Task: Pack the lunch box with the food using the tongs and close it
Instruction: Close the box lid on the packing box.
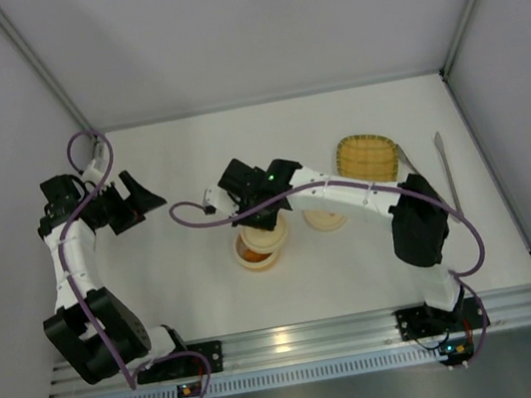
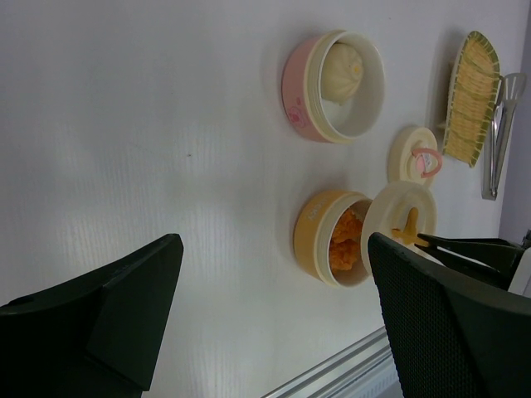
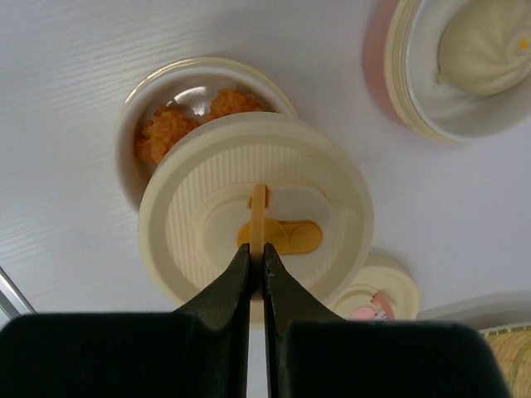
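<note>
My right gripper (image 3: 258, 253) is shut on the upright orange handle of a cream lid (image 3: 199, 207). The lid hangs just above the orange lunch box bowl (image 2: 315, 236), half covering it. Orange food chunks (image 3: 166, 131) lie inside that bowl. Next to it stands a pink bowl (image 2: 297, 91) with the pale round ball (image 2: 342, 73) in it. The grey tongs (image 1: 447, 170) lie at the far right of the table, beside the yellow tray (image 1: 367, 158). My left gripper (image 2: 274, 274) is open and empty, well to the left of the bowls.
A smaller cream lid with a pink handle (image 2: 415, 155) lies flat between the bowls and the tray. The right arm (image 1: 346, 196) stretches across the table's middle. An aluminium rail (image 1: 298, 337) runs along the near edge, and walls close in both sides.
</note>
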`<state>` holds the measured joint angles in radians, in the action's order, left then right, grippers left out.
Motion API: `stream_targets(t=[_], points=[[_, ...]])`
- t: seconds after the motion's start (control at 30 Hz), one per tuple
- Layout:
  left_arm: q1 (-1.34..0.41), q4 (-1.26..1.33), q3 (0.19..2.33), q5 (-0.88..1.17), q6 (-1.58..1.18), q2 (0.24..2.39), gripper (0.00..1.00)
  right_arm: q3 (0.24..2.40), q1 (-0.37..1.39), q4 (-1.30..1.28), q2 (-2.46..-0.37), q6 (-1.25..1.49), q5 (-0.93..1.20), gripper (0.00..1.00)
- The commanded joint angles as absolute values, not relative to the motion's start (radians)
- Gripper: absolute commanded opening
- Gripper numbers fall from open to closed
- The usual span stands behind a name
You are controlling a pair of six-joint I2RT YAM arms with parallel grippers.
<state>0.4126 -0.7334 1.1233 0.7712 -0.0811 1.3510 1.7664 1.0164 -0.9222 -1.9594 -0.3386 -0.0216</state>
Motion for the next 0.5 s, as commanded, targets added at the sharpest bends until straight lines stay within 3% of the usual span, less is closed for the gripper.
stream_targets(t=[0.0,0.47], points=[[0.417,-0.693,1.126,0.798,-0.091,1.333,0.98,1.778,1.042,-0.861,-1.890,-0.308,-0.020,0.00],[0.419,-0.678,1.131,0.798,-0.106,1.335,0.98,1.799,1.051,-0.830,-1.927,-0.298,0.031,0.00]])
